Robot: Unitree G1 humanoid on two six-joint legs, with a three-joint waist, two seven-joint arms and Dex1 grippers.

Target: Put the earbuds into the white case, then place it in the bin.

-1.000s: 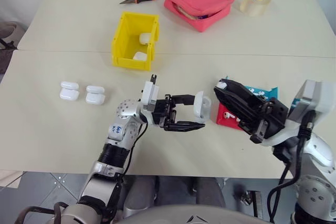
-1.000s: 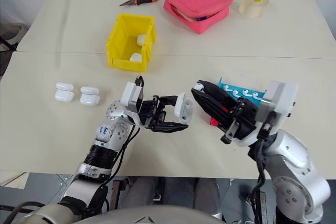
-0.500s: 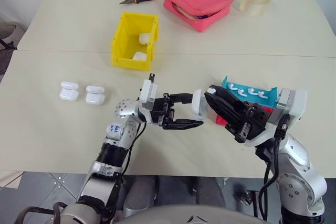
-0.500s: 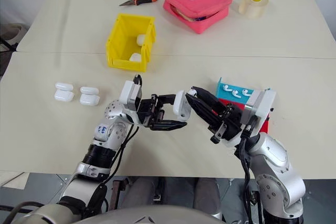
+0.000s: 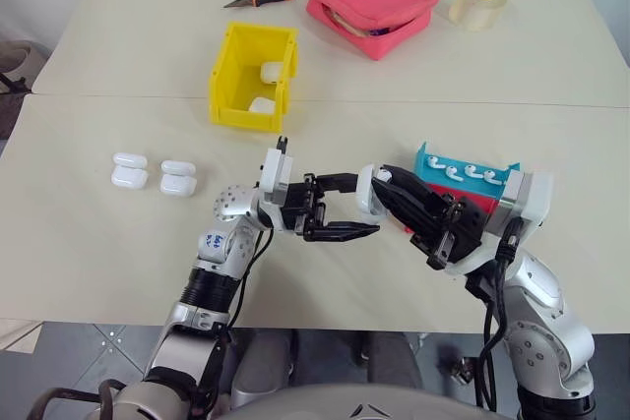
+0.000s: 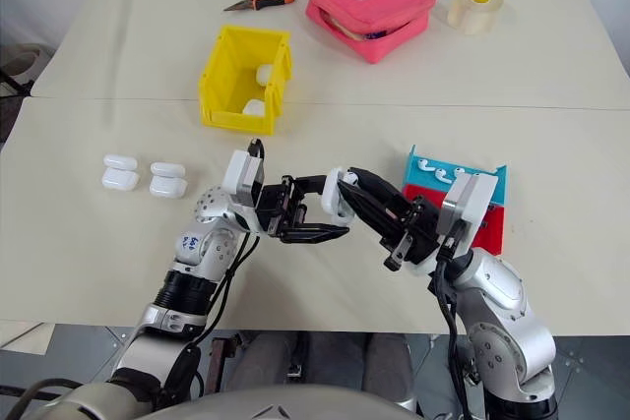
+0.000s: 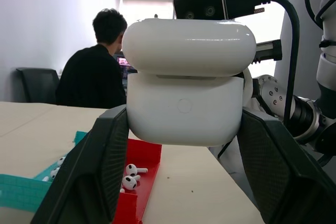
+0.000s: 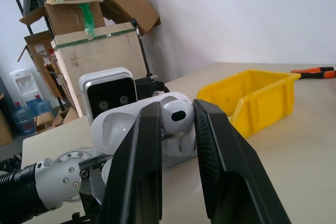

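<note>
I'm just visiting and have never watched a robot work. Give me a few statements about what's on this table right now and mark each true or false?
1. The left gripper holds a white case above the table. True.
2. The right gripper is empty. False: it pinches an earbud.
3. The yellow bin already has white cases inside. True.
4. Two more white cases lie on the table to the robot's left. True.
5. The pink pouch sits inside the bin. False: it lies on the table, apart from the bin.

Lab/storeroom: cardboard boxes (image 8: pixel 68 14), water jugs (image 8: pixel 23 120), person at monitor (image 7: pixel 94 72).
</note>
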